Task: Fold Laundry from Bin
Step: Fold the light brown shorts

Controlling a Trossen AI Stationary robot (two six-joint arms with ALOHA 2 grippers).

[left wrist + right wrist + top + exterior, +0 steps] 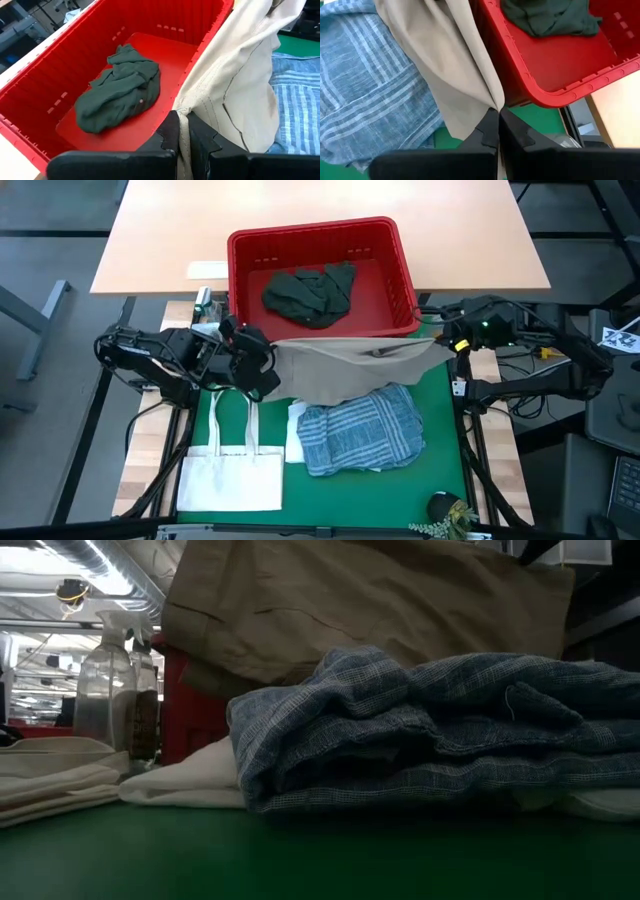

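Note:
A beige garment (pixel 350 365) is spread between my two grippers, just in front of the red bin (pixel 240 275). My left gripper (pixel 268 368) is shut on its left end and my right gripper (pixel 446 345) on its right end. Inside the bin a dark green garment (pixel 310 292) lies crumpled on the floor. A folded blue-and-white striped garment (pixel 362 430) rests on the green mat, partly on top of a white cloth (pixel 296 425). In the low view the beige garment (pixel 360 600) hangs behind and above the striped pile (pixel 430 730). My left gripper pinches a bunched edge of the beige garment (pixel 184 117) between its two fingers; I cannot tell how many layers. The fingers slant down toward the bin. The cloth runs away from them toward the other arm, lifted off the mat. My right gripper pinches a gathered corner of the beige garment (pixel 492 102) between its two fingertips, slanting down from the table's right side. The cloth fans out from the pinch in folds and hangs lifted beside the bin's near wall.
A flat white tote bag (pixel 232 475) lies at the near left of the mat. Clear spray bottles (pixel 105 680) stand left of the bin. A small dark plant (pixel 447 513) sits at the near right. A wooden tabletop (pixel 320 205) lies under and behind the bin.

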